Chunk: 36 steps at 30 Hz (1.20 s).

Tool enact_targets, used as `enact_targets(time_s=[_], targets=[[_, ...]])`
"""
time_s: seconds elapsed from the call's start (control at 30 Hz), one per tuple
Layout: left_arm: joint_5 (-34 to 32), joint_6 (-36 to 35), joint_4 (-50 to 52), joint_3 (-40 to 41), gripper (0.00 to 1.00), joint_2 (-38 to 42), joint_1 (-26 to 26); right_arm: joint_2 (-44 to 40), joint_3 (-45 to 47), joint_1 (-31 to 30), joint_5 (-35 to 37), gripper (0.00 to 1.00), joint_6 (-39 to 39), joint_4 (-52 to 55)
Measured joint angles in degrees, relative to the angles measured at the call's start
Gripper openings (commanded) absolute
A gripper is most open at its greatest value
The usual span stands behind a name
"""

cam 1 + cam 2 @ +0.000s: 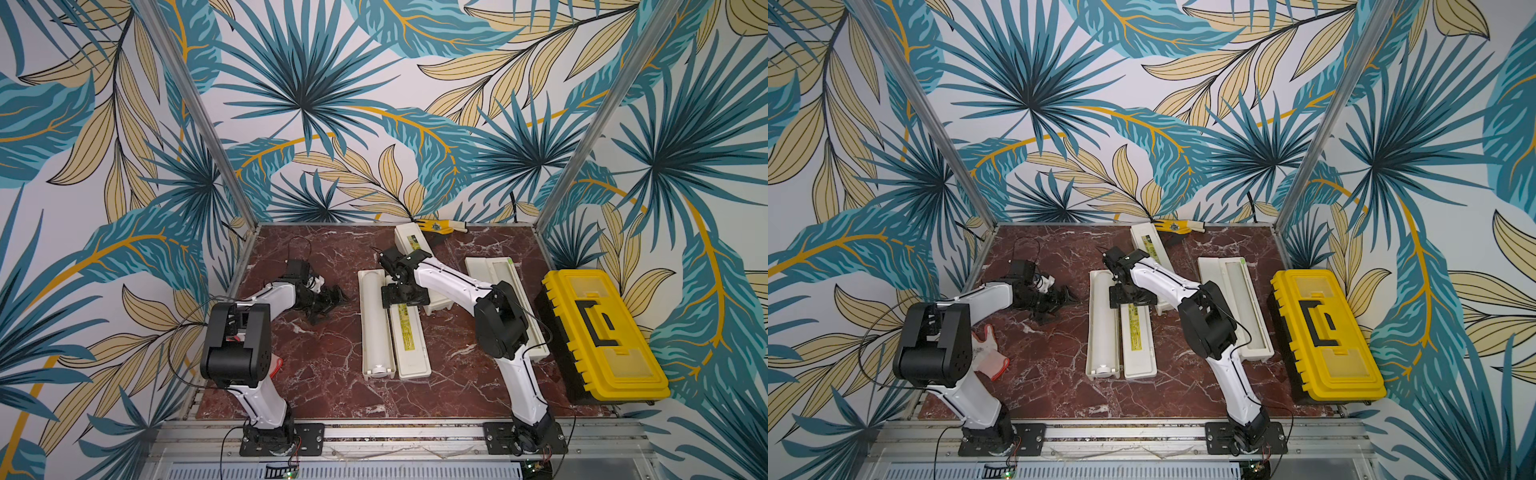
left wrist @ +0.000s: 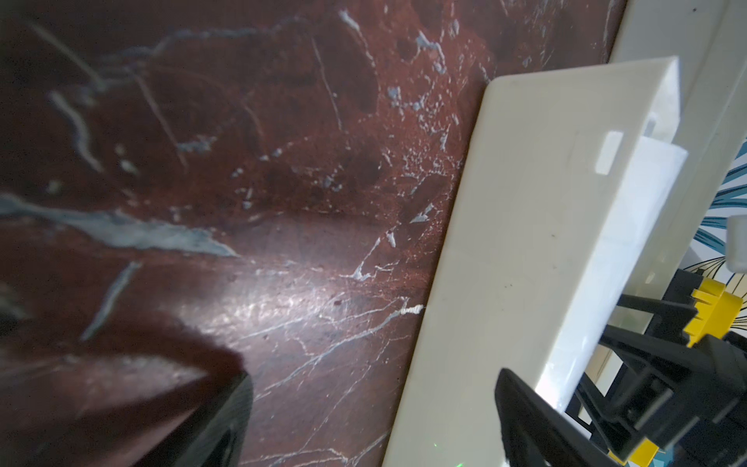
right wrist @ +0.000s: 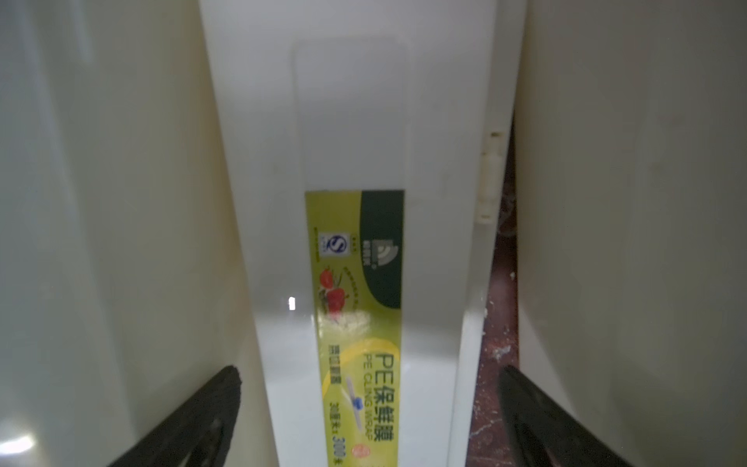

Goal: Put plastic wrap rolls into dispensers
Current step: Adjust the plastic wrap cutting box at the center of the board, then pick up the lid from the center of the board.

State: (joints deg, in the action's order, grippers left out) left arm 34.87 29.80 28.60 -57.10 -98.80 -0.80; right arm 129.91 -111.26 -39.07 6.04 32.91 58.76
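Roll: milky-white translucent plastic wrap cylinder (image 1: 376, 320), likely light, stiff, slippery; grip mid-length.
Right pincer (image 3: 370, 370): apart, above cream dispenser lid (image 1: 409, 345).
Left pincer (image 2: 372, 374): apart, empty.

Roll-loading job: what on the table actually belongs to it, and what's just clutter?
Belongs to the job:
- middle dispenser, open, with a roll in its tray
- far dispenser, shut
- right dispenser, open

Lying about:
- yellow toolbox
- yellow glove by the back wall
- red-trimmed white glove
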Motion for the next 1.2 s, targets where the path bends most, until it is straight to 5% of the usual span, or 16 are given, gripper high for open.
enact_targets(time_s=[0.5, 0.77, 1.2], targets=[[-1.2, -1.0, 2.0, 0.2, 0.95, 0.1, 0.0, 4.0, -0.2, 0.7, -2.5, 0.99, 0.2, 0.5], [0.8, -1.0, 0.8, 2.0, 0.95, 0.9, 0.0, 3.1, 1.4, 0.9, -2.7, 0.72, 0.0, -0.7], [5.2, 0.9, -3.8, 4.4, 0.94, 1.1, -3.1, -15.4, 2.6, 0.5, -1.1, 0.65, -0.4, 1.4]])
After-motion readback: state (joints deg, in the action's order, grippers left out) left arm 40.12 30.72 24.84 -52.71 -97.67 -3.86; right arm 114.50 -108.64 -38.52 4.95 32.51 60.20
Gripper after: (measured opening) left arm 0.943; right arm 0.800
